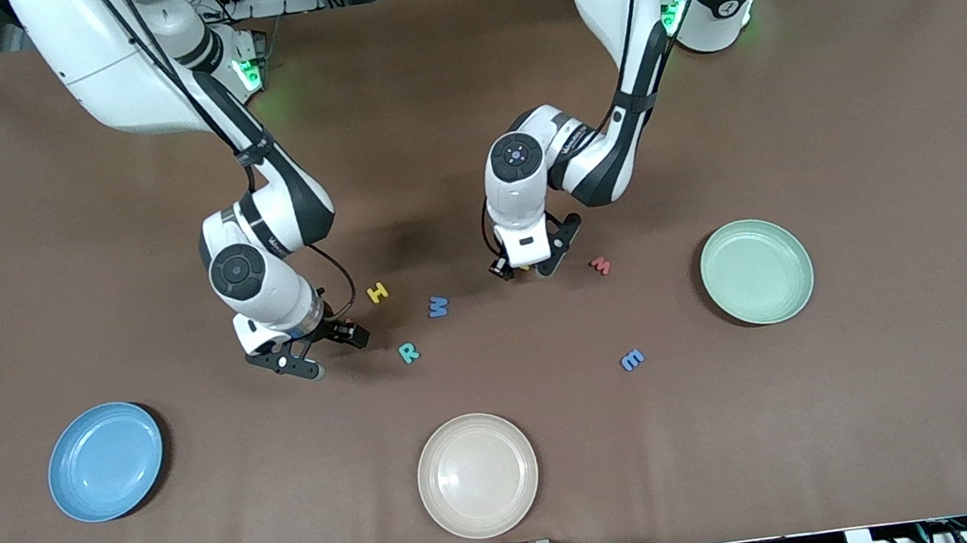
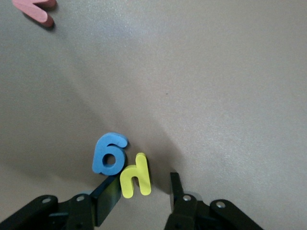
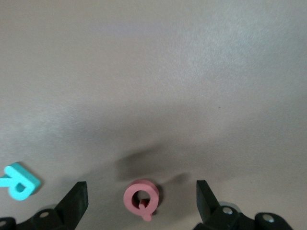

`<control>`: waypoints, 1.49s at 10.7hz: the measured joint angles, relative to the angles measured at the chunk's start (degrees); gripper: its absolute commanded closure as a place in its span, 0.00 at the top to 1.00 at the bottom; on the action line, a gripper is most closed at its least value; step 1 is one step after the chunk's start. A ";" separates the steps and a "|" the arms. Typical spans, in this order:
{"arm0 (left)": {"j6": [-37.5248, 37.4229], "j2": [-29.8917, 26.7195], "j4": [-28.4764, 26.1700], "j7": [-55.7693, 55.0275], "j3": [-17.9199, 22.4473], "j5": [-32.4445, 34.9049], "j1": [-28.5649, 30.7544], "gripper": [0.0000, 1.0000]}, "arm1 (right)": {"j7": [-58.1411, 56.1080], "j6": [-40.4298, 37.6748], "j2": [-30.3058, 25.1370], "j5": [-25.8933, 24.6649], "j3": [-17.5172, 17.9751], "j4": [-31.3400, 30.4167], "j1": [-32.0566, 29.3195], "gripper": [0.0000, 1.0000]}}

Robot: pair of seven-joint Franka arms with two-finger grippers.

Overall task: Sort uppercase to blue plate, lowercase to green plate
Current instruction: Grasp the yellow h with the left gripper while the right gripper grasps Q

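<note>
I see the brown counter [image 1: 513, 508] carrying the blue plate [image 1: 105, 461], cream plate [image 1: 477, 475] and green plate [image 1: 757, 271], with letters H [image 1: 377, 293], W [image 1: 438, 307], R [image 1: 408, 352] beside the right pincer [image 1: 309, 353], and Q [image 3: 141, 197] under it.

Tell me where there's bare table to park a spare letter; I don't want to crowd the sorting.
Bare brown table lies between the blue plate and the cream plate, and between the cream plate and the green plate apart from the blue E-shaped letter. Crowded: mid-table, around yellow H, blue W and teal R.
</note>
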 measured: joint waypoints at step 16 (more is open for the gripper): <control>-0.31 -0.49 -0.10 2.40 0.21 0.40 0.04 0.16 | 5.49 1.17 0.99 0.00 0.01 0.12 1.43 0.00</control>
